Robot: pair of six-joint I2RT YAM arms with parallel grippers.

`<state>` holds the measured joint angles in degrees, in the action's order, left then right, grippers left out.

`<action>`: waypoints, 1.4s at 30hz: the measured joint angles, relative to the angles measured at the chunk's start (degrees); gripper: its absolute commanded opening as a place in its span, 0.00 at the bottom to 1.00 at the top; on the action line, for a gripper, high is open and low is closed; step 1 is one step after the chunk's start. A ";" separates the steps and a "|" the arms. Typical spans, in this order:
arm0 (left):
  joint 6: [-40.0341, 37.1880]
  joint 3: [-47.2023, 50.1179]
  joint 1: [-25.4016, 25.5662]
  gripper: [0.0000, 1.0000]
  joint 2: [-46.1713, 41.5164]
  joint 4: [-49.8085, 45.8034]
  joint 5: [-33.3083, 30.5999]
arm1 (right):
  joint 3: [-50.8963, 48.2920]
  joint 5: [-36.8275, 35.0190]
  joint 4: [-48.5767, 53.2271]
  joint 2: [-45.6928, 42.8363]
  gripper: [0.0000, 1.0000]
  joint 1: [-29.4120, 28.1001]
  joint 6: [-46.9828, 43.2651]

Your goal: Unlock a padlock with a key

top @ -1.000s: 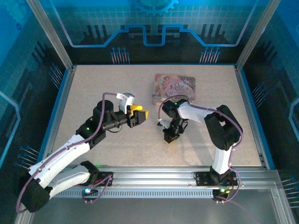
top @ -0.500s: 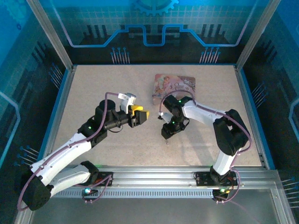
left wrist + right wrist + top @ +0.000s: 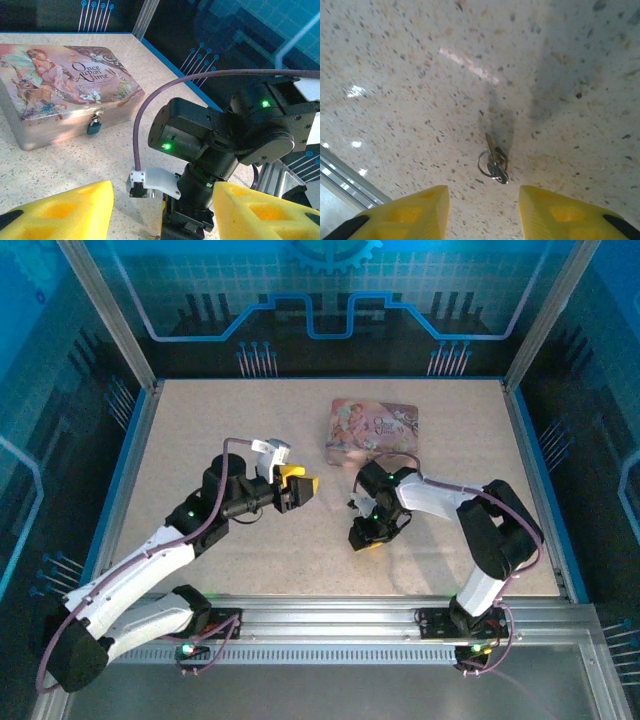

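The key (image 3: 492, 161), small and grey on a wire ring, lies flat on the speckled table just ahead of my right gripper (image 3: 482, 212). Its yellow pads (image 3: 405, 217) stand apart on either side of the key without touching it. From above, the right gripper (image 3: 366, 539) points down at the table's middle. The padlock (image 3: 93, 125), tiny and dark bluish, hangs from the hasp on the front of the pink tin (image 3: 65, 95). My left gripper (image 3: 160, 215) is open with nothing between its pads, hovering left of the right arm (image 3: 215, 145).
The pink picture tin (image 3: 373, 426) sits at the back, just behind the right arm's wrist. A blue-edged frame (image 3: 130, 455) borders the table. The left gripper (image 3: 298, 485) hangs over the middle-left of the table.
The right gripper has opened and now hangs low over the table with the key lying loose in front of it. The left arm has barely moved.
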<state>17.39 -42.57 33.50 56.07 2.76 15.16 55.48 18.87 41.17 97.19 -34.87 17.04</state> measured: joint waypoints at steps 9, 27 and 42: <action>0.00 0.00 0.00 0.56 -0.35 -0.11 0.00 | -0.66 0.02 -1.90 0.00 0.35 0.00 2.49; 0.00 0.00 0.00 0.57 -0.55 -0.85 0.00 | -3.06 -0.28 -3.10 0.00 0.27 -0.37 4.00; 0.00 0.00 0.00 0.57 -0.55 -0.85 0.00 | -3.06 -0.96 -3.54 0.33 0.13 -0.39 5.22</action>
<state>17.39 -42.57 33.50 55.53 1.91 15.16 52.42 17.91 37.63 97.51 -35.27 22.26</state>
